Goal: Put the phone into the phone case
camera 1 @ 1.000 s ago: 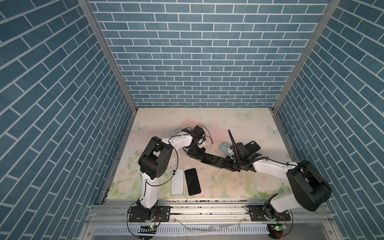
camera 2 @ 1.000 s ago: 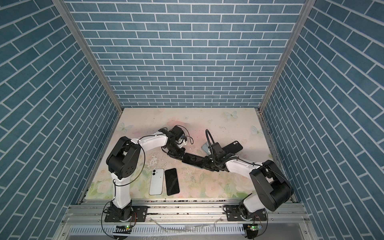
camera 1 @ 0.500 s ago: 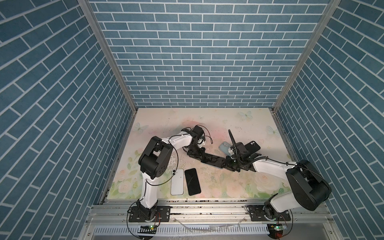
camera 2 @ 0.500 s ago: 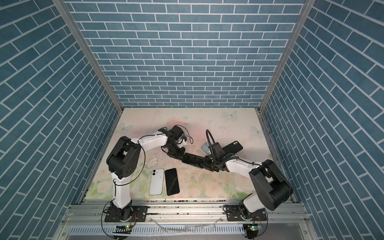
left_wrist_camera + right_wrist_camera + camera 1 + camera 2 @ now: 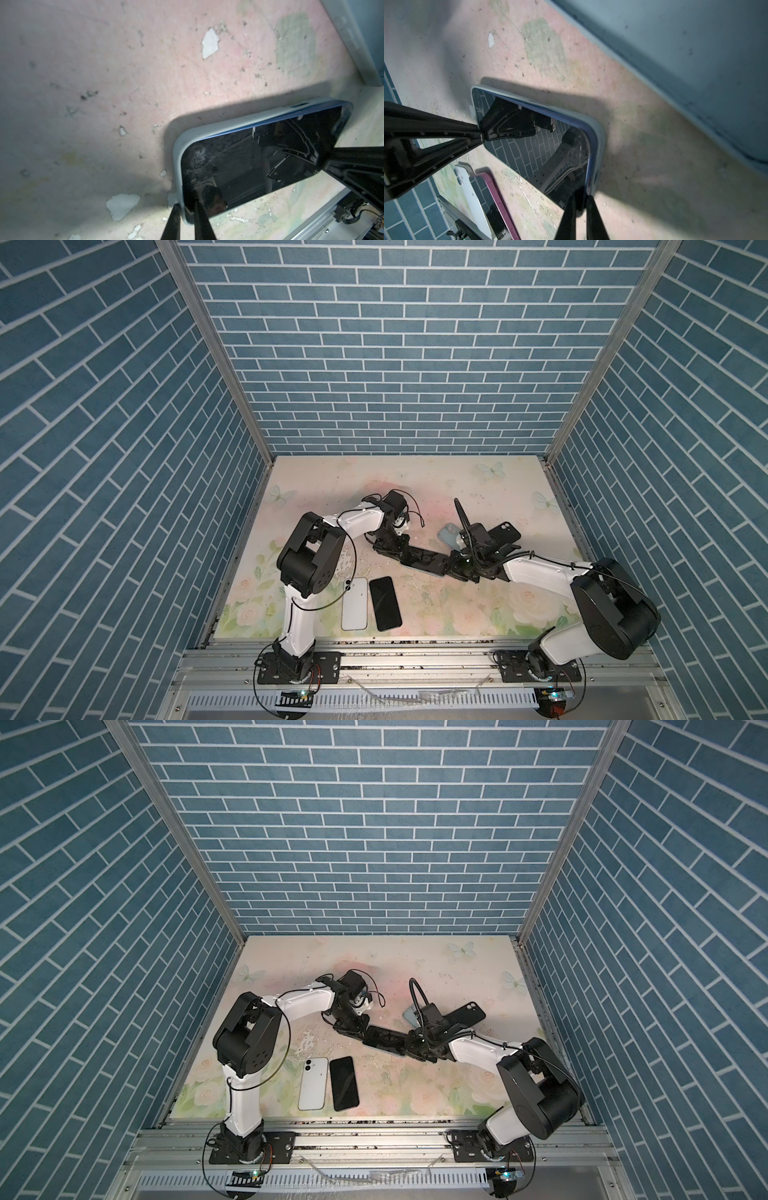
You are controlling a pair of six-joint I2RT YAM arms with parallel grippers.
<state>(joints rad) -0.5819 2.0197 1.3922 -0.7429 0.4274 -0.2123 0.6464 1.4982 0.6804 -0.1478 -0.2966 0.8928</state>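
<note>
Starting nearest the front rail of the tabletop: seeing a white phone and a dark phone lying flat, side by side and just apart. Noting the white one back up on the left, the dark one screen up on the right.

Moving further in, to the middle: finding the phone screen up inside the pale case, spanning between both claws and angled across the tabletop. Catching, in both wrist views, the phone's blue side showing above the case rim along one long edge. Seeing a broad shadow thrown beneath it; not telling whether any part is touching the tabletop.

Watching the left claw pinching a corner at one end, clamped tight, with one finger over the screen and the other outside the case rim. Watching the right claw doing the same at the opposite end, likewise clamped on a corner of the cased phone.

Looking furthest back, behind the right wrist: spotting a blue shell and a black shell lying flat, camera cutouts up, partly hidden by the arm. Not telling whether either is a phone or an empty case.
</note>
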